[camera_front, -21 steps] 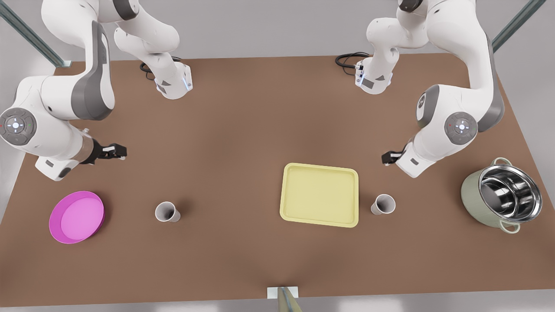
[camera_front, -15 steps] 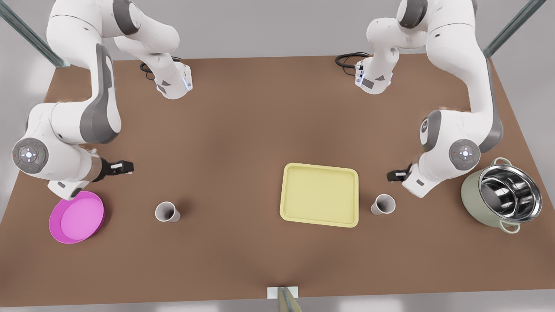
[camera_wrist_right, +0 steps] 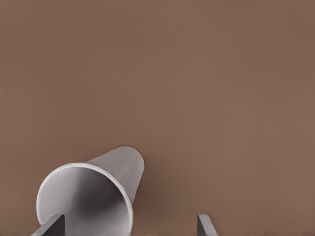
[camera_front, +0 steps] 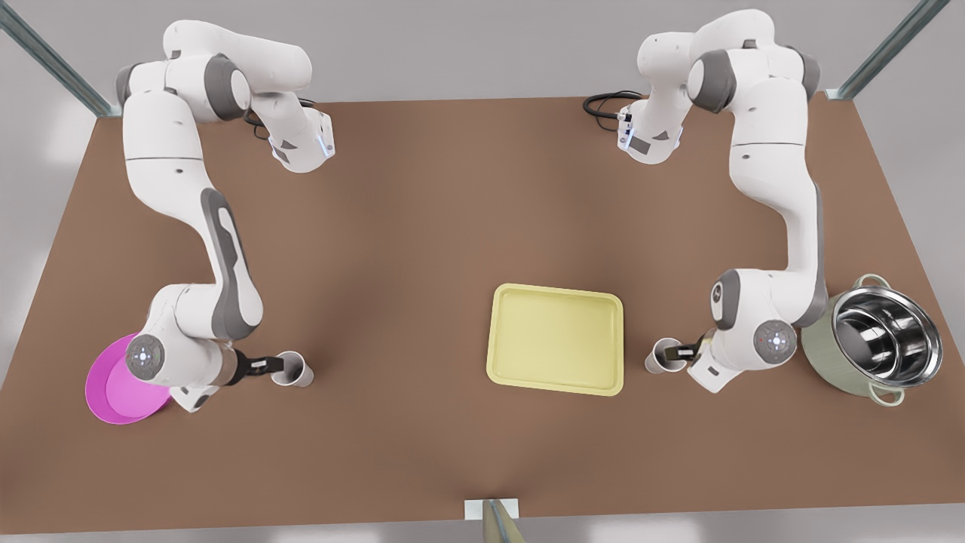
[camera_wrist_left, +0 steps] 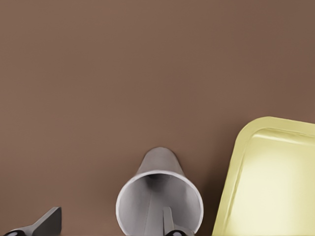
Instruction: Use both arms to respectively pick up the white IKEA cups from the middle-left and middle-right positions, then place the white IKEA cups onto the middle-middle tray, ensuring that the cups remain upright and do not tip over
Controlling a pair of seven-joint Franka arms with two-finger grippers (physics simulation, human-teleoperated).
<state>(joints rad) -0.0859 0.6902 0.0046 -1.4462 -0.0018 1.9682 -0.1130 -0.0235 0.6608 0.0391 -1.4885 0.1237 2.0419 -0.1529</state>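
Flat brown table (camera_front: pixel 422 226), pale grey surround.
Left end effector (camera_front: pixel 676 351) spread at cup (camera_front: pixel 657 362) beside tray (camera_front: pixel 556 339); right end effector (camera_front: pixel 273 364) spread at far cup (camera_front: pixel 299 374) near bowl (camera_front: pixel 113 392).

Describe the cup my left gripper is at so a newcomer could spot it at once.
Find the pale yellow tray; the white cup stands just off its edge on the front view's right, between tray and green-sided pot, the open left gripper at its rim. Its twin, at the right gripper, stands far from the tray, nearer the magenta bowl.
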